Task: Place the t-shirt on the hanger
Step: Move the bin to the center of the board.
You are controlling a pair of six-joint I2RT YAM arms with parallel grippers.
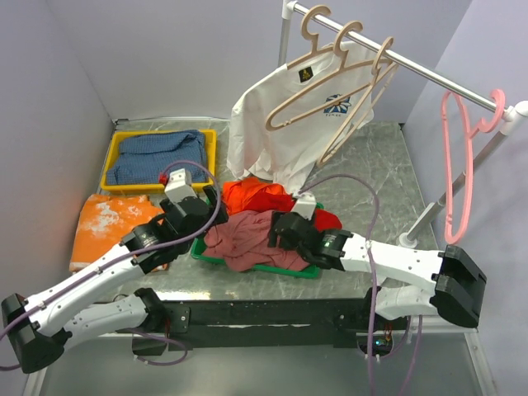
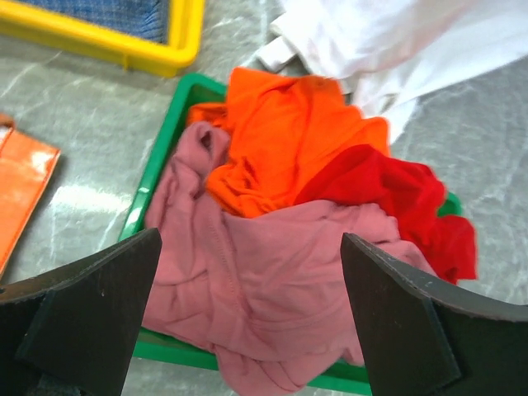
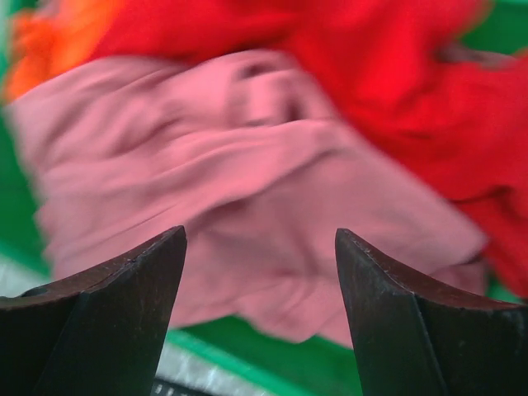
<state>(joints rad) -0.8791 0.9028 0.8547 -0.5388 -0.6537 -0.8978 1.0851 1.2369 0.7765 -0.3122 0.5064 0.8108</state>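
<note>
The dusty-rose t-shirt [image 1: 247, 238] lies crumpled at the front of a green tray [image 1: 280, 269], partly under bright orange and red garments [image 1: 264, 196]. Light wooden hangers, among them the hanger [image 1: 363, 95], hang on the rail at the back right. My left gripper [image 1: 194, 221] hovers at the tray's left side, open, with the t-shirt [image 2: 272, 272] below its jaws [image 2: 250, 239]. At the tray's right side my right gripper [image 1: 279, 231] is open too. It sits close over the t-shirt [image 3: 247, 165], with nothing between its fingers [image 3: 260, 233].
A white logo t-shirt [image 1: 276, 128] hangs from the metal rail [image 1: 412, 64]. A thin pink plastic hanger [image 1: 458, 165] hangs at the rail's right end. A yellow tray [image 1: 210, 148] with a blue garment is at the back left. An orange cloth [image 1: 107, 227] lies beside my left arm.
</note>
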